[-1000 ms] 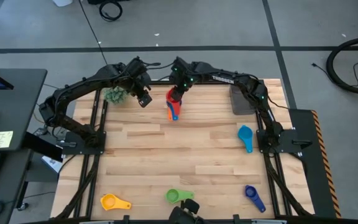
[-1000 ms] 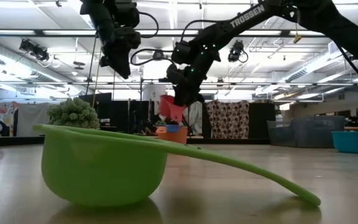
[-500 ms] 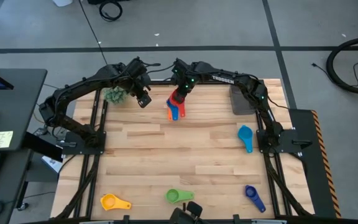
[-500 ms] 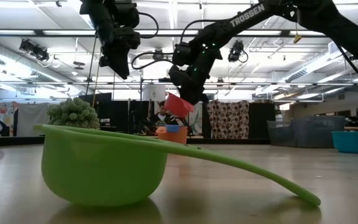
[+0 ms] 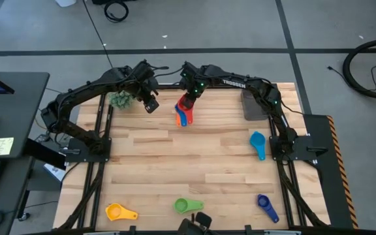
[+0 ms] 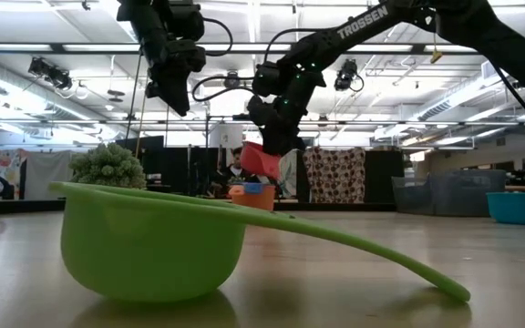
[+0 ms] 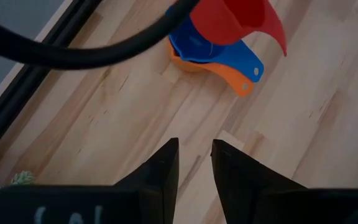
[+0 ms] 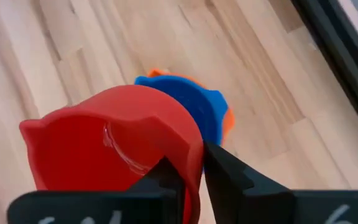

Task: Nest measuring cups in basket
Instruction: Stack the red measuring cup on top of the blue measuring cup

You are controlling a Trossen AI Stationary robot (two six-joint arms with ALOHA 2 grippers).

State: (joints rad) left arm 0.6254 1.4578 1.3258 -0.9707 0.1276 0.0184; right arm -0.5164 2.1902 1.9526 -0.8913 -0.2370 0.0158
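The right arm reaches across the far edge of the table, its right gripper (image 8: 188, 177) clamped on the rim of the red cup (image 8: 114, 140), held tilted in the air just above the blue cup (image 7: 219, 53) nested in the orange cup (image 7: 229, 78) on the wood. The left gripper (image 7: 194, 158) hangs raised beside the fuzzy plant ball (image 5: 120, 100), fingers a narrow slit apart, holding nothing. The grey basket (image 5: 253, 104) sits at the far right corner; whether anything lies in it cannot be told. Light blue (image 5: 258, 143), dark blue (image 5: 265, 205), green (image 5: 187, 206) and yellow cups (image 5: 119, 212) lie scattered, well apart
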